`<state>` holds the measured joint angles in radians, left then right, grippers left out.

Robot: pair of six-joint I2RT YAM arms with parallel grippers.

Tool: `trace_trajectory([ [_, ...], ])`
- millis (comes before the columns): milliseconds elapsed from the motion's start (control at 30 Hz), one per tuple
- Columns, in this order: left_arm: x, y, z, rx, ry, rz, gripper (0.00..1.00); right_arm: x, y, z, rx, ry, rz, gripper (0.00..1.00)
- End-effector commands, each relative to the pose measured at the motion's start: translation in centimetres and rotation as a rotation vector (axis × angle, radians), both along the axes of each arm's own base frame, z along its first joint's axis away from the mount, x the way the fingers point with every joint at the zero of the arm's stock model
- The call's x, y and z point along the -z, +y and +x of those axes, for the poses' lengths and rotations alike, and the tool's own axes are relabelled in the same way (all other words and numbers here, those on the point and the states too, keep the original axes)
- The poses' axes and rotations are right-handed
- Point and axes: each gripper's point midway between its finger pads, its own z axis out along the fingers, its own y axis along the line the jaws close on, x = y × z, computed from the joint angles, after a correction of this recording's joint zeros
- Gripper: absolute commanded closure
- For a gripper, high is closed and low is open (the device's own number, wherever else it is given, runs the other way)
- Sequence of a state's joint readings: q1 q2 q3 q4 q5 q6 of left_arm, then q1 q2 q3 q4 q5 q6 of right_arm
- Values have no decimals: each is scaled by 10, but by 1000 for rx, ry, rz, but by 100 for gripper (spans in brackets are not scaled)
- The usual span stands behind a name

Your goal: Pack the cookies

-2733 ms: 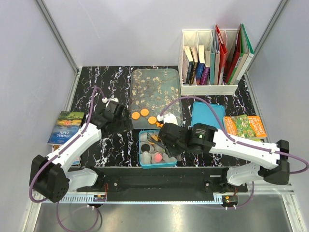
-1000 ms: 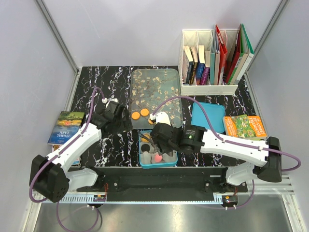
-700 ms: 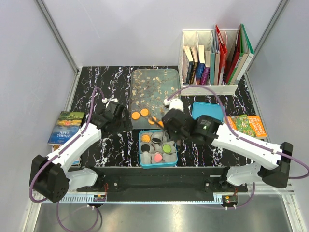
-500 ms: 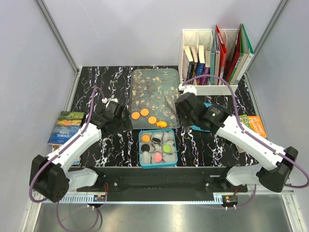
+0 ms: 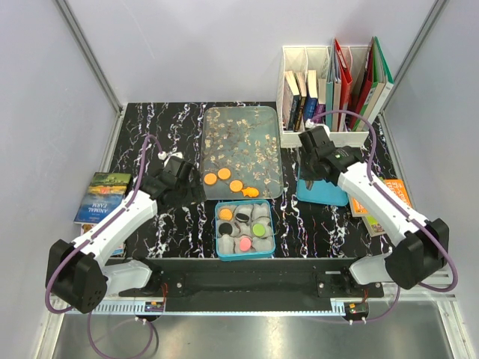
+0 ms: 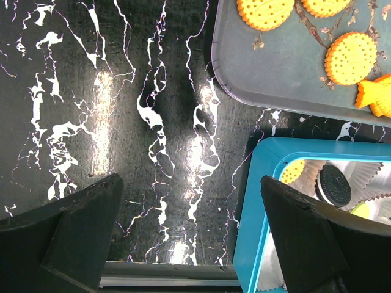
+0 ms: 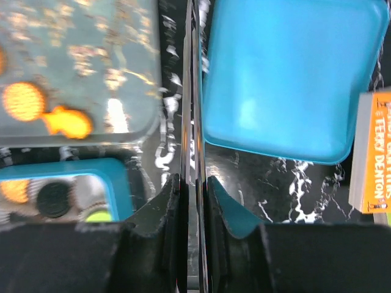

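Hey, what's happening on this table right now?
Two robot arms are packing cookies into a blue tin lined with paper cups. Several cups already hold a cookie, while four orange ones sit on the grey tray. The right gripper hangs at the blue lid's edge, jaws nearly closed on a pair of tongs. The left gripper hovers open near the tray's corner.

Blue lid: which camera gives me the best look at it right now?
Right wrist view: the blue lid fills the upper right, almost its whole face showing, and sharp. In the top external view the right arm covers its far part. The left wrist view misses it.
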<state>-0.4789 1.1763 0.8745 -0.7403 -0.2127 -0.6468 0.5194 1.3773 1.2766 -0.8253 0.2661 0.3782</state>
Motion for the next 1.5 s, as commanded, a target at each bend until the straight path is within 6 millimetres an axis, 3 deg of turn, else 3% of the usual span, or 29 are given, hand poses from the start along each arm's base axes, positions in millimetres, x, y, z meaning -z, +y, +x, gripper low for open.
trace_trajectory([
  [0,-18,-10,11,23,-51,-36,1,23,-13,7,60,22,48,92],
  [67,-18,-10,11,28,-52,-36,1,29,-11,9,61,9,64,94],
  [167,-21,-7,10,25,-66,-30,1,17,3,12,29,-28,148,98],
  [400,-26,-1,11,-1,-87,-10,1,-40,33,23,-46,-148,259,100],
  [467,-33,1,13,-11,-101,-6,1,-61,54,24,-104,-186,277,100],
  [533,-37,3,15,-18,-111,3,1,-62,74,26,-148,-185,268,100],
  [567,-43,5,15,-27,-121,5,1,-74,92,25,-193,-207,280,100],
  [600,-47,8,16,-38,-134,17,1,-63,106,28,-220,-179,267,100],
  [667,-61,16,16,-67,-163,34,1,-69,137,30,-276,-186,287,100],
  [700,-68,24,17,-96,-189,60,1,-52,151,35,-294,-150,275,100],
  [733,-74,29,17,-118,-208,71,1,-62,166,41,-315,-179,294,100],
  [767,-85,36,14,-143,-233,78,1,-42,187,42,-348,-145,273,100],
  [800,-93,46,13,-177,-265,106,1,-38,199,44,-367,-142,270,100],
  [833,-101,54,9,-206,-288,109,1,-49,216,49,-387,-169,283,100],
  [867,-108,59,8,-231,-309,114,1,-27,234,50,-415,-135,257,100],
  [900,-114,68,6,-270,-329,136,1,-24,247,49,-439,-128,260,100],
  [933,-116,73,1,-295,-331,138,1,-36,260,56,-450,-158,281,100],
  [967,-120,77,-1,-312,-337,142,1,-17,272,60,-461,-135,262,100],
  [1000,-120,81,-3,-332,-336,152,1,-14,283,59,-478,-133,267,100],
  [1033,-119,85,-7,-353,-324,155,1,-24,295,62,-494,-154,292,100],
  [1067,-119,88,-9,-366,-322,161,1,-7,305,64,-509,-131,280,100],
  [1133,-115,92,-14,-379,-312,166,1,-12,325,63,-549,-153,291,100],
  [1167,-115,93,-16,-383,-315,168,1,5,334,64,-562,-138,273,100],
  [1233,-113,97,-20,-387,-321,170,1,2,353,58,-600,-157,282,100],
  [1267,-112,98,-21,-390,-325,173,1,15,360,56,-614,-134,281,100],
  [1333,-111,102,-24,-396,-330,176,1,12,374,52,-630,-135,309,100],
  [1400,-110,103,-26,-403,-334,174,1,34,382,50,-637,-95,294,100],
  [1433,-111,104,-27,-405,-339,170,1,24,390,52,-642,-116,309,100],
  [1467,-110,104,-28,-405,-339,170,1,48,397,47,-657,-79,285,100],
])
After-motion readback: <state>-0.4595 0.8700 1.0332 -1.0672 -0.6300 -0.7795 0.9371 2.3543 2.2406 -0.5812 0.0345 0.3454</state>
